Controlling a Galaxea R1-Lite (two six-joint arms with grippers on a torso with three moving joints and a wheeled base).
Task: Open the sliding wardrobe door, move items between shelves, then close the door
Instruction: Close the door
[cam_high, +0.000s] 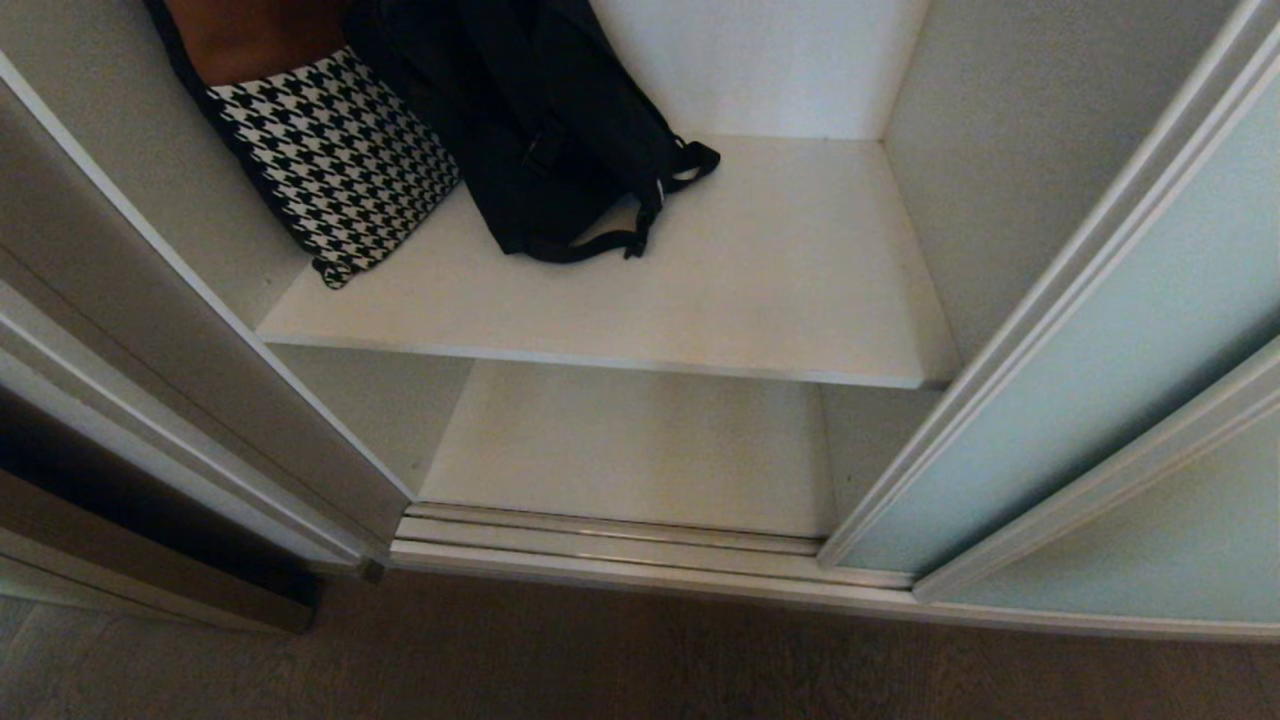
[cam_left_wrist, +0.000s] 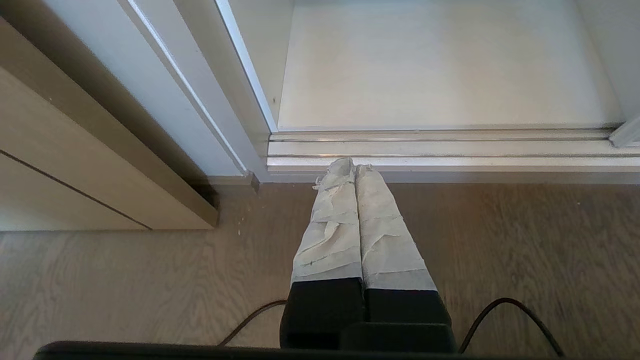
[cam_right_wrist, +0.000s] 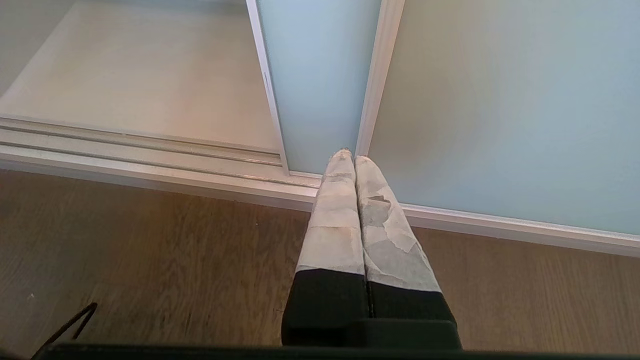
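Slumping on the upper shelf (cam_high: 760, 300), floppy black bag (cam_high: 560, 130); both hands pressed together

You see frosted, matt mint glass in the sliding door (cam_right_wrist: 500, 115) just ahead of your right gripper (cam_right_wrist: 354, 159), whose fingers are wrapped in wrinkled, peeling pale tape. Under both grippers lies wood-grain floor (cam_left_wrist: 500, 250). Beyond your left gripper (cam_left_wrist: 354, 162): a shiny metal track (cam_left_wrist: 450, 150), smooth laminate shelves (cam_high: 700, 290) and a soft black cloth bag (cam_high: 560, 130).
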